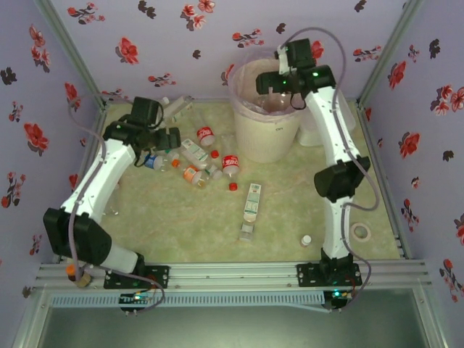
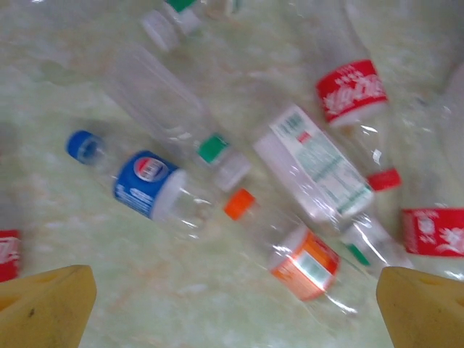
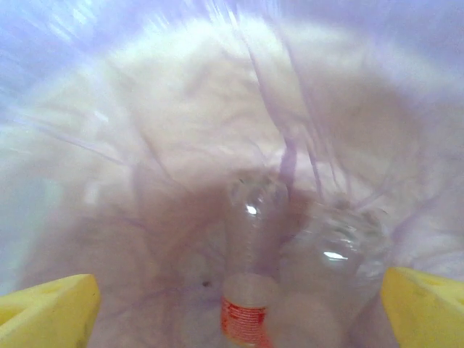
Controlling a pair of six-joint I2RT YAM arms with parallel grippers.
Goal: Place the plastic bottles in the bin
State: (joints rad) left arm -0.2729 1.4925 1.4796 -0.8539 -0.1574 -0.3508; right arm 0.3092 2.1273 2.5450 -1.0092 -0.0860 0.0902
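Top camera looks steeply down on the whole bench [image 1: 290, 239]. Left wrist camera sits close above its centre-left bottles [image 2: 152, 185]; right wrist camera looks down into its upper-centre bin [image 1: 264, 127].

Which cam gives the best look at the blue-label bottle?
Left wrist: the blue-label bottle lies whole and close, with its blue cap and label clear. Top external shows it small and partly blocked by the left arm's end. Right wrist looks down into the bin instead.
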